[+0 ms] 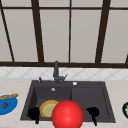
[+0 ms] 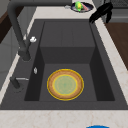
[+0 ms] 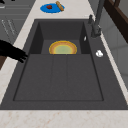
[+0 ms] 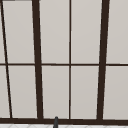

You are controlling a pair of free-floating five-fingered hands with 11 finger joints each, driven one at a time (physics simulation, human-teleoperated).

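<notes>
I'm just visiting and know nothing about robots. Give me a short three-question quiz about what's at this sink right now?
1. True or false: the yellow plate lies on the counter beside the sink.
2. Multiple choice: the blue plate sits (a) in the basin, (b) on the counter left of the sink, (c) on the window sill.
3. Fill in: in the front view a big ball of ______ colour sits between the left hand and the right hand.

Key: 1 false, it lies in the basin; 2 b; 3 red.

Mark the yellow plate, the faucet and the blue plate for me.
yellow plate (image 2: 65, 84): left side view, its green centre.
faucet (image 1: 56, 71): front view, its upright neck.
blue plate (image 3: 51, 8): right side view, its blue face.
</notes>
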